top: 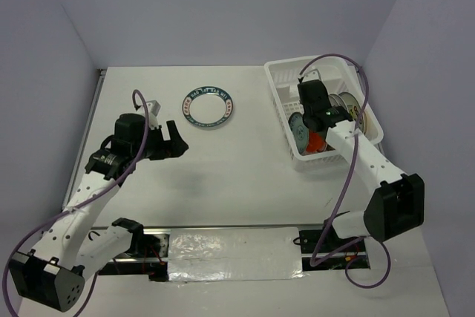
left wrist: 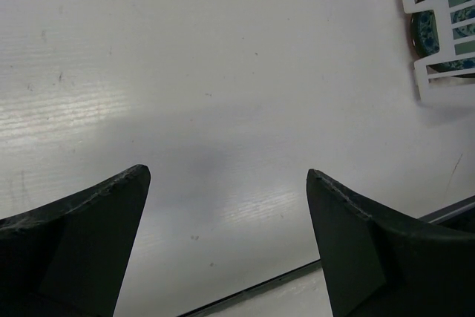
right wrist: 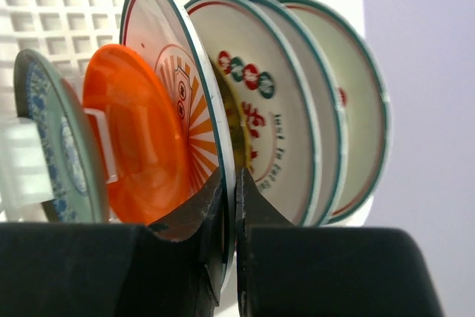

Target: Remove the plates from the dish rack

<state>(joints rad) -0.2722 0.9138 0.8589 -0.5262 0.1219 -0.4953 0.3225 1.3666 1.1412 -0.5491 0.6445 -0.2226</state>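
The white dish rack (top: 282, 72) stands at the right of the table, with several plates upright in a row inside it. My right gripper (right wrist: 231, 191) is shut on the lower rim of the orange sunburst plate (right wrist: 189, 87). To its left stand an orange disc (right wrist: 133, 146) and a blue-patterned plate (right wrist: 52, 139); to its right is a white plate with red marks (right wrist: 260, 109). From above, the right gripper (top: 315, 120) reaches down into the rack. A teal-rimmed plate (top: 208, 107) lies flat on the table. My left gripper (top: 178, 141) hangs open and holds nothing, to the left of that plate and a little nearer.
In the left wrist view, bare white table lies between the open fingers (left wrist: 96, 213), and the rack's slotted side (left wrist: 423, 79) shows at the upper right. A dark strip with tape (top: 230, 246) runs along the near table edge between the arm bases. Purple walls enclose the table.
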